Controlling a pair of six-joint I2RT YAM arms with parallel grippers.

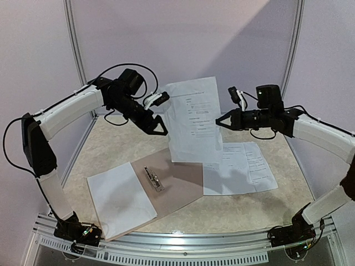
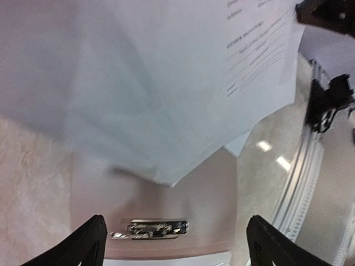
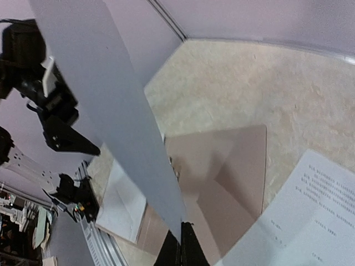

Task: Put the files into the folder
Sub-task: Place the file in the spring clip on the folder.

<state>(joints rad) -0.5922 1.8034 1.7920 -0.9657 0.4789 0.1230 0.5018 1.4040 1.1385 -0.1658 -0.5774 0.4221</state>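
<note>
Currently pinching one printed sheet (image 1: 191, 119) by its right edge alone, right tool (image 1: 217, 123) clamped together on the paper, hanging it upright in the air over the far side of the open folder (image 1: 183, 180). Nothing gripped on the left: jaws of the left tool (image 1: 160, 113) wide apart, just beside the sheet's left edge. Likely trouble from here: with only a one-edge hold, plenty of room to swing, twist or curl on the way down, and possibly to slip out of so thin a pinch. Also worth watching the low corner, seen from the left wrist hanging above the metal clip (image 2: 150, 228); could snag there and fold under. Could equally land skewed, half off the brown card and onto the table (image 1: 111, 149), or shove the blank-faced sheet (image 1: 119, 199) lying on the folder's left half. More printed pages (image 1: 247, 169) lying flat to the right, outside the folder.
</note>
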